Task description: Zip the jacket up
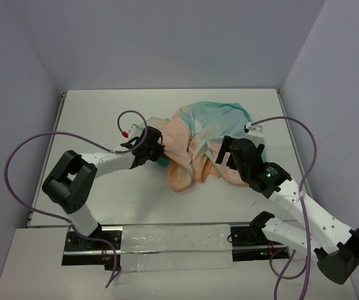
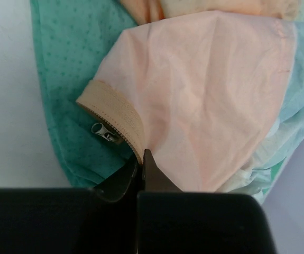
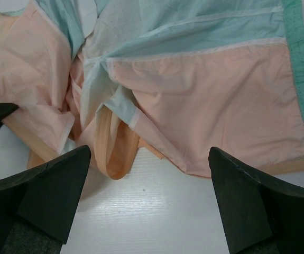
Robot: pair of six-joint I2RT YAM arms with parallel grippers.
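Note:
The jacket [image 1: 204,134] lies crumpled on the white table, peach-orange with teal-green parts. At its left edge my left gripper [image 1: 160,156] has its jaws pressed together on the jacket's beige zipper tape [image 2: 121,114]. In the left wrist view the fingers [image 2: 154,177] meet where the tape runs in between them. A small metal zipper pull [image 2: 103,132] lies just left of the tape on teal cloth. My right gripper [image 1: 226,156] is at the jacket's right side, open wide. Its fingers [image 3: 62,180] straddle bare table just short of the peach hem [image 3: 210,159].
The white table [image 1: 104,112] is bounded by grey walls at the back and sides. A purple cable [image 1: 129,115] loops over the left arm near the jacket's left edge. Another cable [image 1: 291,122] arcs above the right arm.

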